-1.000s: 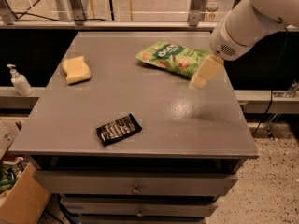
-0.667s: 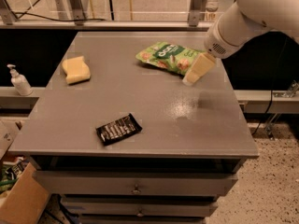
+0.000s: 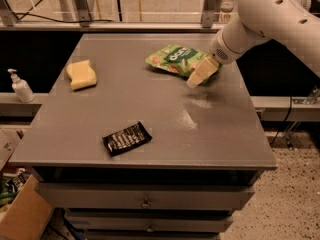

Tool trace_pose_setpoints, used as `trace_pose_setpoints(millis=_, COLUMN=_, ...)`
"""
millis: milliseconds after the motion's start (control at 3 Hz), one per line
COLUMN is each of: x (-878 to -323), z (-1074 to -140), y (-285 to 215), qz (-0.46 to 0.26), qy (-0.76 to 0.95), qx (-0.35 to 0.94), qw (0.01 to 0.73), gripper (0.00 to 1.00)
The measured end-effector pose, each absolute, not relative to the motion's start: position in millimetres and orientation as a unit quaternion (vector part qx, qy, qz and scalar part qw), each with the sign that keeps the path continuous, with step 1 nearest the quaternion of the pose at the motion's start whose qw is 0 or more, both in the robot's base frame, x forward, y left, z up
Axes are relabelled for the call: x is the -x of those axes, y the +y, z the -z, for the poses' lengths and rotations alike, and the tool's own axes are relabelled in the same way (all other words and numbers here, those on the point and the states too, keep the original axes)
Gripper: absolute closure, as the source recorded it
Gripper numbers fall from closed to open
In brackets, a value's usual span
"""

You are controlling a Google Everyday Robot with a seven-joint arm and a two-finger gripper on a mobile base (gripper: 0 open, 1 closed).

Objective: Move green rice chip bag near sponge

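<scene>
The green rice chip bag (image 3: 175, 60) lies flat at the back right of the grey table (image 3: 150, 104). The pale yellow sponge (image 3: 82, 74) lies at the back left, far from the bag. My gripper (image 3: 200, 73), with pale yellow pads, hangs from the white arm (image 3: 265, 14) and hovers over the bag's right end, covering that corner. It holds nothing that I can see.
A small black wrapper with white print (image 3: 126, 138) lies near the table's front edge. A white pump bottle (image 3: 20, 86) stands on a ledge left of the table. A cardboard box (image 3: 20, 209) sits on the floor at the lower left. Drawers are below the tabletop.
My arm and gripper have moved left and a little toward the bag; the gripper now overlaps its right end. The bag, sponge and wrapper have not moved.
</scene>
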State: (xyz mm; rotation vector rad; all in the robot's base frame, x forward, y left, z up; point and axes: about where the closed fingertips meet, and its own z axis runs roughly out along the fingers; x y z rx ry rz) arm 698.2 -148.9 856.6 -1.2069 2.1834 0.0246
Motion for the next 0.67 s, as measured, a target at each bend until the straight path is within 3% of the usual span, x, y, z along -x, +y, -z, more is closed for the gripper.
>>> trace_pose_setpoints(millis=333, x=-714.3, z=-847.6, y=-140.4, qz=-0.029, qy=0.831, qx=0.447, qw=0.330, gripper=0.00)
trace_pose_setpoints(millis=667, x=-722.1, z=-840.3, y=-132.2, qz=-0.048, qy=0.829, qx=0.438, qw=0.344, gripper=0.18)
